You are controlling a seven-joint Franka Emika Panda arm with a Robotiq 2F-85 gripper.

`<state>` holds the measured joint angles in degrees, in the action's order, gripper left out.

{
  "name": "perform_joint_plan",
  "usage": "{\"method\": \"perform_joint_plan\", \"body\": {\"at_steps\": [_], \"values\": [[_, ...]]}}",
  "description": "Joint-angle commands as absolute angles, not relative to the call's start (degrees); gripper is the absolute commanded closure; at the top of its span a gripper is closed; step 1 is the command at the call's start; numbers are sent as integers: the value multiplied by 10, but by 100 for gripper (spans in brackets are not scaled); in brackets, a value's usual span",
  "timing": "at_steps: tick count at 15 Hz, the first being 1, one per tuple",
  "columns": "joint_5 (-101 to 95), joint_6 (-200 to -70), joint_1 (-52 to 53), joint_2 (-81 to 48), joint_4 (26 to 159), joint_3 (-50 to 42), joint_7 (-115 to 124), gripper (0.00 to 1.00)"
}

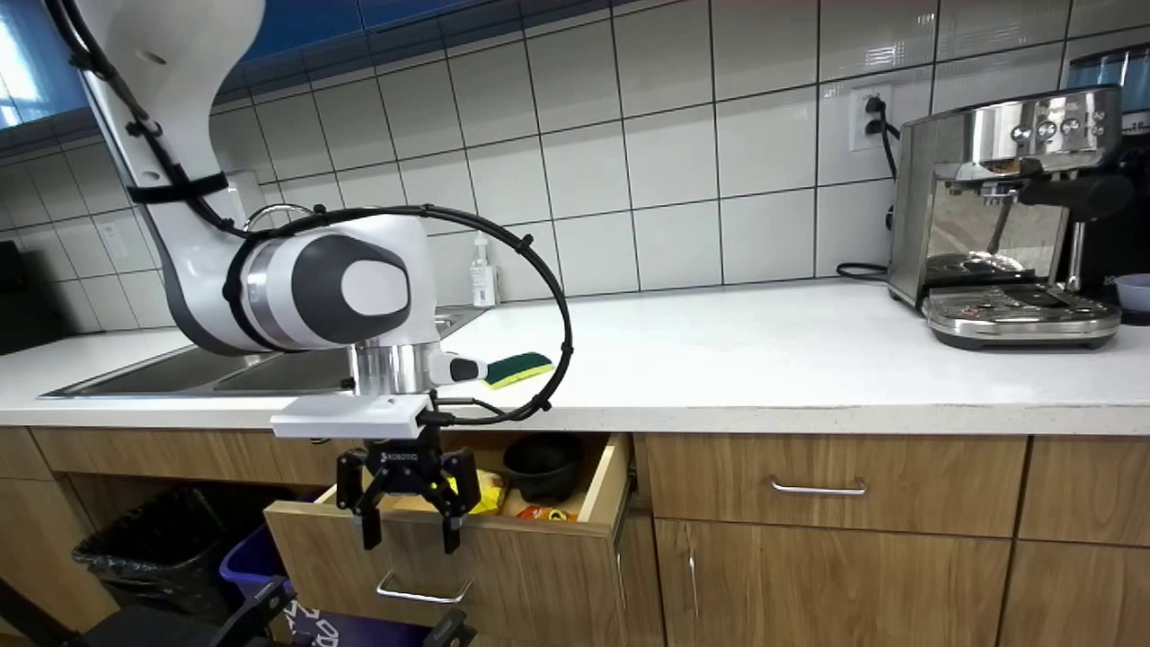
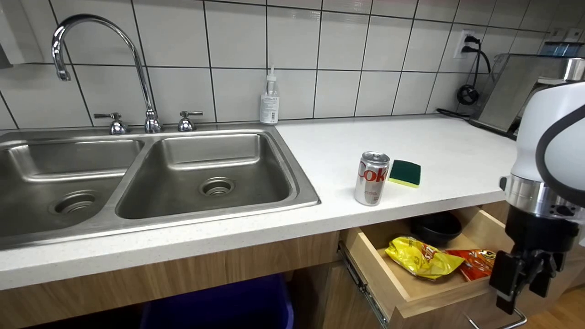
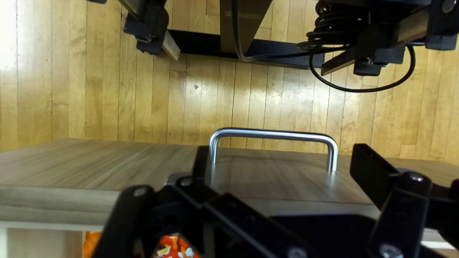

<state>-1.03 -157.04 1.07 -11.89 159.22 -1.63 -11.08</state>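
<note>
My gripper (image 1: 411, 542) is open and empty, pointing down by the front of an open wooden drawer (image 1: 539, 566). In the wrist view the drawer's silver handle (image 3: 272, 134) shows between the spread fingers (image 3: 283, 157); it looks apart from them. In an exterior view the gripper (image 2: 523, 294) is over the drawer's front edge, above the handle (image 2: 502, 325). Inside the drawer lie a black bowl (image 2: 436, 227), a yellow snack bag (image 2: 422, 258) and a red-orange bag (image 2: 477, 262). A silver Coke can (image 2: 371, 180) stands upright on the counter beside a green and yellow sponge (image 2: 405, 172).
The white counter (image 1: 764, 359) overhangs the drawer. A double sink (image 2: 205, 183) with faucet, a clear bottle (image 2: 269, 100) and a coffee machine (image 1: 1006, 216) are on it. A black-lined bin (image 1: 162, 548) and a blue bin (image 2: 219, 301) stand below. Cables (image 3: 362, 87) show near the floor.
</note>
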Motion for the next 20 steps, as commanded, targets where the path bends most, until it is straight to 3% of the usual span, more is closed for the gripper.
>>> {"method": "perform_joint_plan", "body": {"at_steps": [1, 20], "values": [[-25, -1601, 3, -122, 1592, -9, -105, 0], [-49, -1691, 4, -143, 1563, -19, -105, 0]]}}
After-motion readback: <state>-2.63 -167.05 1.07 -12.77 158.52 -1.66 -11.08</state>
